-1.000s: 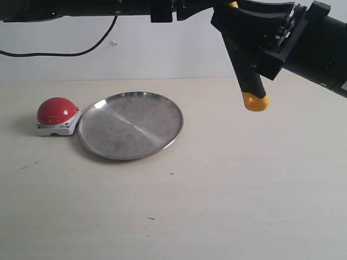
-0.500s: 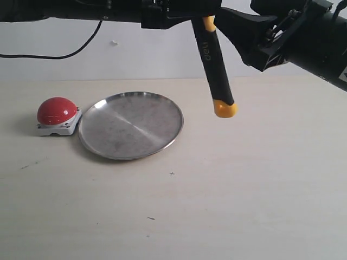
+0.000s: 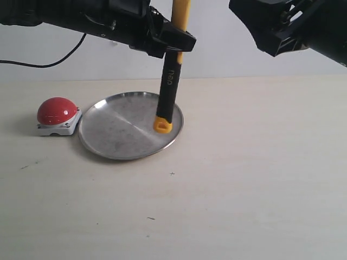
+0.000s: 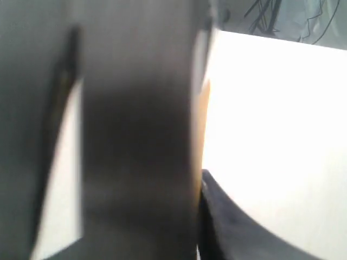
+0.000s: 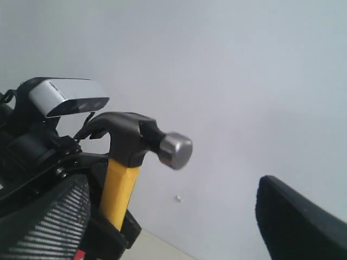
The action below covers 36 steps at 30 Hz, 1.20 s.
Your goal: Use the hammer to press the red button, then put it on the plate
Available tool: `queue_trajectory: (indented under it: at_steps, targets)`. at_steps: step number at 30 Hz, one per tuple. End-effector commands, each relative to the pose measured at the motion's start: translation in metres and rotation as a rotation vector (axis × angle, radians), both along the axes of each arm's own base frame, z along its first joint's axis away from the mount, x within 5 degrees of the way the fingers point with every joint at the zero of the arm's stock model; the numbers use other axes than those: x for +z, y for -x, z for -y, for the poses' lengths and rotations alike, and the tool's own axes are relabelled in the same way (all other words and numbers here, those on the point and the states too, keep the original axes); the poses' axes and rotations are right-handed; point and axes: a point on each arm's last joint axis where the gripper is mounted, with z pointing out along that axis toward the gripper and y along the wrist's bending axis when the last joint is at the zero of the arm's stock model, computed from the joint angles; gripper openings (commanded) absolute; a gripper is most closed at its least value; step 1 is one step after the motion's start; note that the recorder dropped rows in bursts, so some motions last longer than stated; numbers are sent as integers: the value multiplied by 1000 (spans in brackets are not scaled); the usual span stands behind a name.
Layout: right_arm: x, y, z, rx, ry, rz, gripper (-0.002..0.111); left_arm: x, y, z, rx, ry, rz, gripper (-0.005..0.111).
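Note:
The hammer point(image 3: 168, 81) hangs upright, black head up and yellow looped end down, just above the right part of the silver plate point(image 3: 116, 130). My left gripper point(image 3: 174, 41) is shut on its upper handle. The left wrist view shows mostly the blurred dark handle point(image 4: 135, 162). The right wrist view shows the hammer head point(image 5: 135, 142) above the left gripper's fingers. My right gripper point(image 3: 271, 30) is open and holds nothing, high at the right and away from the hammer. The red button point(image 3: 56, 110) sits on its grey base against the plate's left rim.
The light wooden table point(image 3: 244, 179) stretches in front and to the right of the plate. A white wall stands behind it, with a black cable point(image 3: 43, 64) hanging from the left arm.
The hammer went from the right gripper to the left one. The left arm carried it leftward and down over the plate. The right gripper opened and drew back up to the right.

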Motion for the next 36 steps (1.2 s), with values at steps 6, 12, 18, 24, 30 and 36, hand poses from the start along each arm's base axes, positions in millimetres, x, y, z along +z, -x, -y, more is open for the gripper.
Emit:
queue_trajectory:
  at_steps: [6, 12, 18, 24, 30, 36]
  targets:
    - [5, 0, 5, -58, 6, -3, 80, 16, 1, -4, 54, 17, 15, 0]
    - [5, 0, 7, -78, 6, -15, 80, 38, 5, -18, 111, 34, 32, 0]
    - [12, 5, 13, -141, 23, -27, 80, 43, 3, -46, 219, 23, 40, 0]
    - [25, 18, 19, -188, 64, -3, 75, 26, 0, -86, 524, -11, 64, 0]
    - [27, 27, 21, -197, 81, 17, 36, -7, 13, -114, 782, -100, 83, 0]
    - [25, 30, 20, -184, 122, 34, 0, -33, 21, -144, 1043, -197, 137, 0]
